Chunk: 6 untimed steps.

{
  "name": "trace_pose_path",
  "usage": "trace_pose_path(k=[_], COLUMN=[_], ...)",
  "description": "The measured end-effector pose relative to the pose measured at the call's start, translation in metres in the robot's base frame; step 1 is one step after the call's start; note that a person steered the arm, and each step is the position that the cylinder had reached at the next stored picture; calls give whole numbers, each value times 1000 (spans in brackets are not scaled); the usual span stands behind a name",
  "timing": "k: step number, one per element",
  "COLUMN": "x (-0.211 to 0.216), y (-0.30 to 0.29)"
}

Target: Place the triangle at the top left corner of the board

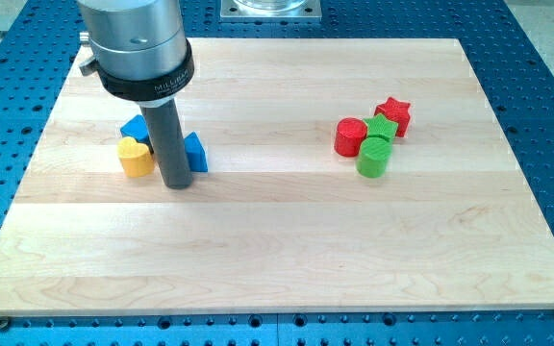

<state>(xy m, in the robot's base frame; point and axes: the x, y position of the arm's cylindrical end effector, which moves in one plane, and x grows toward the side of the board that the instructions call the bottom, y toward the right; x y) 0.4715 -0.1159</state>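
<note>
My dark rod comes down at the view's left and its tip [178, 183] rests on the wooden board [277, 240]. A blue triangle [195, 153] touches the rod's right side, partly hidden behind it. A second blue block [136, 128] lies just above-left of the rod, its shape partly hidden. A yellow heart-shaped block [136, 158] sits just left of the rod, below that blue block. The tip is between the yellow block and the blue triangle, slightly below both.
A cluster sits at the view's right: a red cylinder [350, 136], a green star [383, 128], a red star [393, 115] and a green cylinder [374, 158]. A blue perforated table [546, 115] surrounds the board. The arm's silver housing [135, 43] overhangs the top left.
</note>
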Motion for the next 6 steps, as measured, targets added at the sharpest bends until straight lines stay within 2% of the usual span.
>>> trace_pose_path(k=[2,3,4,5,6], x=[1,16,-3,9,-16], y=[-12,-20,-41,24,44])
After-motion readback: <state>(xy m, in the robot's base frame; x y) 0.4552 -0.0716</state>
